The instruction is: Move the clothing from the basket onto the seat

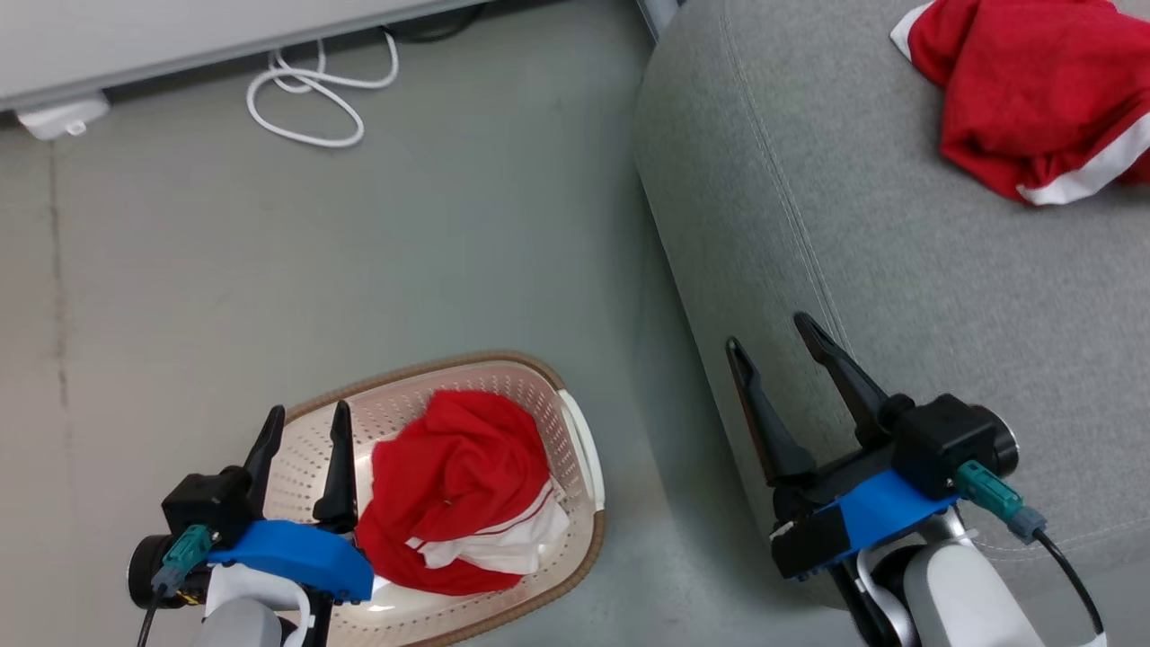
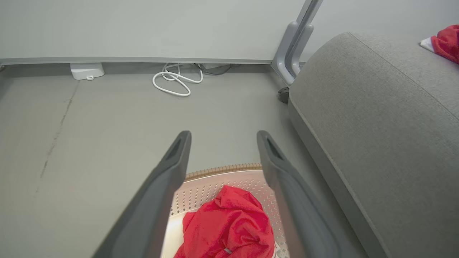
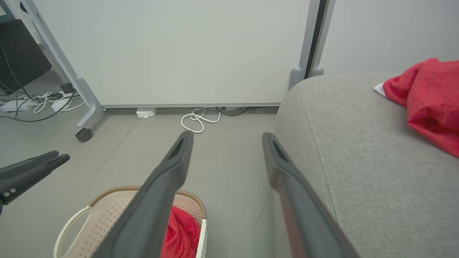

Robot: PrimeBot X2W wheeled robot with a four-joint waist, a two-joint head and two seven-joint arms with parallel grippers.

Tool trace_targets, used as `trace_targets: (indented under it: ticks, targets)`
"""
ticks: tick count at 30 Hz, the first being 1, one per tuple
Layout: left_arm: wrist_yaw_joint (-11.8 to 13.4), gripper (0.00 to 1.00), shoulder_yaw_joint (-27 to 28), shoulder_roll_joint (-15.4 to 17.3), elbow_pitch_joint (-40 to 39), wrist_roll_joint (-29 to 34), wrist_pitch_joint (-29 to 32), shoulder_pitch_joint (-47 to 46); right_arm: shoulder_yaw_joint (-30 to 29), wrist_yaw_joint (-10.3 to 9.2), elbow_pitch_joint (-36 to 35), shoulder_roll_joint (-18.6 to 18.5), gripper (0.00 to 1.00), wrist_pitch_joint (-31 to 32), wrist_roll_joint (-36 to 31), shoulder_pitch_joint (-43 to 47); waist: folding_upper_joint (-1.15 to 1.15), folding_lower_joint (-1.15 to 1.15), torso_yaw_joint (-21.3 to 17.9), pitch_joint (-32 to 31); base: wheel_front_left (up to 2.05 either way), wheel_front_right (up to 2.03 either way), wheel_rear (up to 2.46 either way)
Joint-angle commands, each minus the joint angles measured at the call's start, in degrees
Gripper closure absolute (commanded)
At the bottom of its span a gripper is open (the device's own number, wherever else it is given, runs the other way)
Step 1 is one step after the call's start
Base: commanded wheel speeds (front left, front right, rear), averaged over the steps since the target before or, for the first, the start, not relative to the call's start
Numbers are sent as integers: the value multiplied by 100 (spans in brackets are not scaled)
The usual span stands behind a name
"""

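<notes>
One red garment with white trim point(image 1: 458, 494) lies crumpled in the cream perforated basket point(image 1: 575, 431) on the floor at lower left; the left wrist view has the garment point(image 2: 229, 225) low between my fingers. A second red garment point(image 1: 1033, 99) rests on the light-grey sofa point(image 1: 862, 243) at upper right. My left gripper point(image 1: 305, 422) hovers open over the basket's left part, nothing between its fingers. My right gripper point(image 1: 768, 337) stands open and empty over the sofa's left edge. In the right wrist view the basket point(image 3: 107, 211) sits low left and the sofa garment point(image 3: 426, 96) at right.
A coiled white cable point(image 1: 314, 90) lies on the grey floor by a white wall panel, with a small white box point(image 1: 58, 117) at far left. A wheeled partition leg point(image 3: 84, 125) and more cables point(image 3: 32, 102) stand further left. Bare floor separates basket and sofa.
</notes>
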Motion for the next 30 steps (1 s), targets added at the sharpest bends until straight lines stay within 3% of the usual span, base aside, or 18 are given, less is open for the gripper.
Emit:
trace_targets:
  ticks: [1, 15, 20, 30]
  targets:
    - [-23, 0, -52, 26, 145, 20, -15, -156, 70, 1, -17, -3, 0, -60, 57, -135, 0, -2, -41, 179, 0, 0, 0]
    - [-113, 0, -505, 215, 2142, -162, 190, -1813, 769, 1, 123, -2, 0, -564, 377, -1032, 0, -2, -884, 1764, 0, 0, 0]
    - [-111, 0, -965, 171, 2840, -186, 458, -2127, 876, 1, 151, -2, 0, -685, 427, -1145, 0, -2, -998, 2066, 0, 0, 0]
    - [-108, 0, -2012, 356, 3253, -452, 742, -2501, 899, 1, 65, -3, 0, -739, 413, -1226, 0, -2, -960, 2473, 0, 0, 0]
